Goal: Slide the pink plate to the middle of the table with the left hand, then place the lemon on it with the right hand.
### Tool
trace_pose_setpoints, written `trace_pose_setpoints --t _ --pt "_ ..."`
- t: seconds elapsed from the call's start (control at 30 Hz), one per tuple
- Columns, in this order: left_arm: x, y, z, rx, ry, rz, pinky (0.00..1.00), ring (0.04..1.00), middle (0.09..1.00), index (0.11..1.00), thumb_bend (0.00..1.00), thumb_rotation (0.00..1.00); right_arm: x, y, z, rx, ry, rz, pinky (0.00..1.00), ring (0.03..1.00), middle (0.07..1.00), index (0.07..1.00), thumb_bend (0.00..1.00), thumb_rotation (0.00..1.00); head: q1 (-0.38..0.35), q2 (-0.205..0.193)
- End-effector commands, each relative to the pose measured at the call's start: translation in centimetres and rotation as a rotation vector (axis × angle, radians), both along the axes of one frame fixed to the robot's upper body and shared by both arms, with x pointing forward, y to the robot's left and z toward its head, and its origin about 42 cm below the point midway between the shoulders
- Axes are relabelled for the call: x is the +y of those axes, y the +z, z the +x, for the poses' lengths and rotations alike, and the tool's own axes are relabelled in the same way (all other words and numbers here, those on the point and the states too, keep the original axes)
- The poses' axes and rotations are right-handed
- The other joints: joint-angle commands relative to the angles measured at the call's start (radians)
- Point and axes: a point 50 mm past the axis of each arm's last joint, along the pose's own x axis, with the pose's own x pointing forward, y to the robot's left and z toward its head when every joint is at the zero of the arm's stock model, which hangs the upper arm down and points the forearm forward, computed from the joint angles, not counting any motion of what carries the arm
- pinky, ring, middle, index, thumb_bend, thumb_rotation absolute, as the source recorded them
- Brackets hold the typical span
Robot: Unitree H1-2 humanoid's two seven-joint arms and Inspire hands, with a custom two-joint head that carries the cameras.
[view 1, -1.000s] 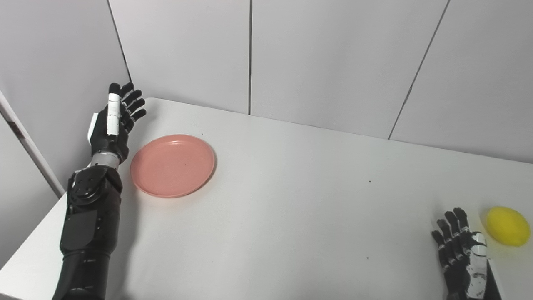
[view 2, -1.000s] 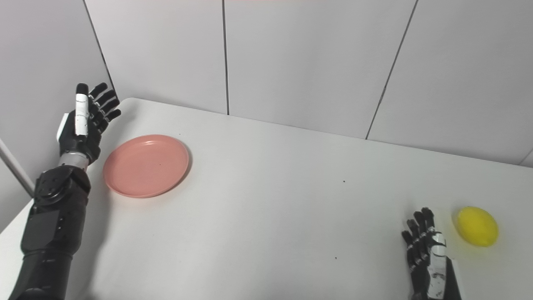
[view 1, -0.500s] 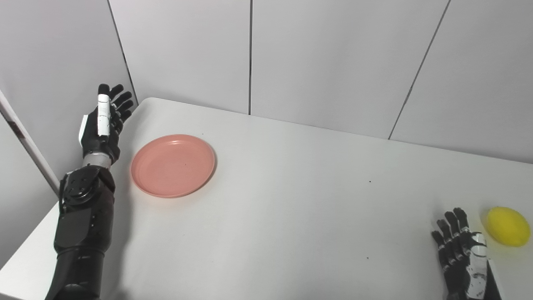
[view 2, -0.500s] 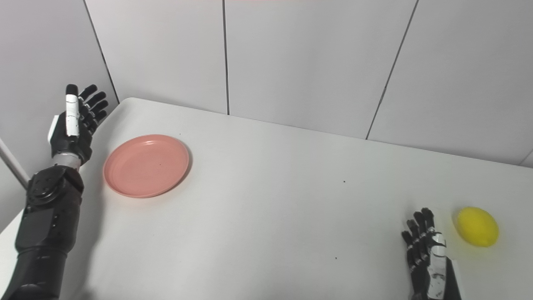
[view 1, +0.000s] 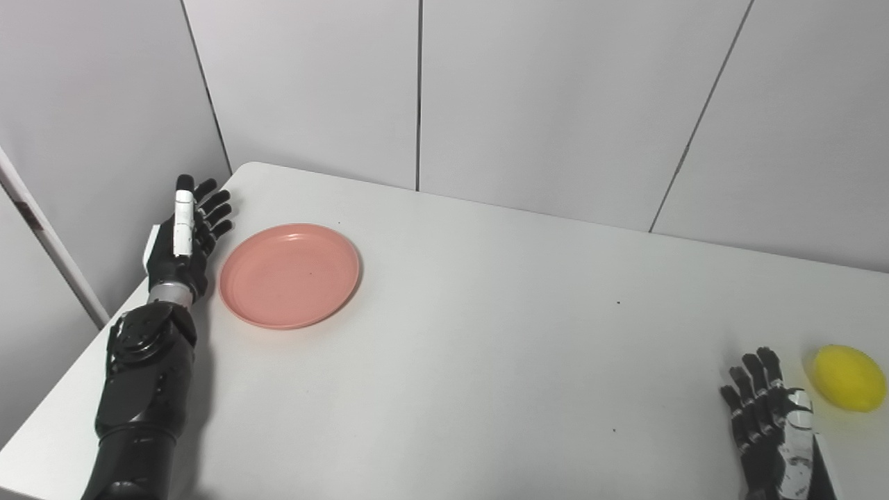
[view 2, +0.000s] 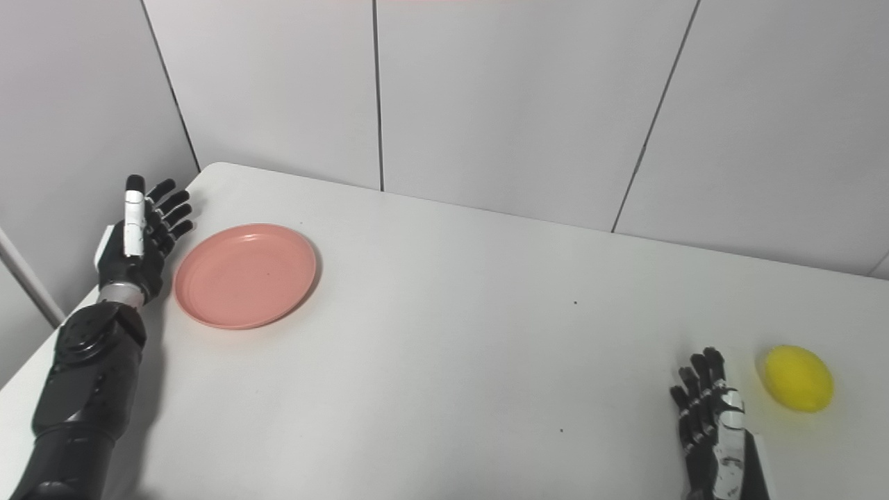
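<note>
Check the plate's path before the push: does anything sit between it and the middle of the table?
Nothing visible does. The table is bare between the pink plate and its middle; the lemon lies far right, beside the right hand.

Bright, even, diffuse light; soft faint shadows; sharp, glare-free.

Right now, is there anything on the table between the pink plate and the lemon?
Yes, the right hand. In the left eye view, otherwise only bare white table with a few tiny dark specks lies between the pink plate and the lemon.
</note>
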Motion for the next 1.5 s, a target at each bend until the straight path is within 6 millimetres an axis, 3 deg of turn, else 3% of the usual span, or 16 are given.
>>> trace_pose_setpoints --t 0.0,0.13,0.3,0.43,0.57,0.9,1.2,1.47 --pt "0.2 2.0 0.9 -0.081 -0.016 0.041 0.87 0.87 0.848 0.829 0.97 0.91 0.5 -1.5 -1.2 0.058 -0.003 0.031 1.0 1.0 1.0 0.999 0.65 1.0 0.0 0.002" --pt "0.3 1.6 0.8 -0.085 -0.022 0.041 0.89 0.878 0.845 0.796 0.96 0.9 0.5 -1.5 -1.1 0.06 -0.002 0.032 1.0 1.0 1.0 0.998 0.65 1.0 -0.001 0.004" --pt "0.3 0.8 0.7 -0.063 -0.053 0.041 0.9 0.885 0.866 0.832 0.97 0.9 0.6 -1.4 -1.2 0.062 -0.004 0.036 1.0 1.0 1.0 0.998 0.66 1.0 0.0 0.004" --pt "-0.4 0.2 0.4 -0.058 -0.08 0.041 0.84 0.857 0.847 0.841 0.95 0.89 0.6 -1.5 -1.1 0.061 -0.003 0.03 1.0 1.0 1.0 0.998 0.66 1.0 -0.003 0.005" --pt "-1.3 -0.1 0.2 -0.049 -0.102 0.039 0.86 0.861 0.854 0.846 0.92 0.9 0.7 -1.6 -1.1 0.058 0.0 0.032 1.0 1.0 1.0 1.0 0.66 1.0 -0.005 0.007" --pt "-3.6 0.2 -0.6 -0.035 -0.131 0.007 0.86 0.869 0.854 0.859 0.92 0.88 1.0 -1.5 -1.1 0.058 0.002 0.033 1.0 0.997 0.997 0.991 0.67 1.0 -0.011 0.011" --pt "-3.9 0.3 -0.7 -0.03 -0.15 -0.002 0.88 0.874 0.862 0.862 0.91 0.86 1.0 -1.6 -1.0 0.057 0.004 0.033 1.0 0.997 0.999 0.996 0.67 1.0 -0.015 0.013" --pt "-5.5 0.6 -0.9 -0.014 -0.17 0.015 0.83 0.853 0.845 0.839 0.93 0.88 1.0 -1.6 -1.0 0.06 0.006 0.023 1.0 0.993 0.999 0.999 0.67 1.0 -0.019 0.014"
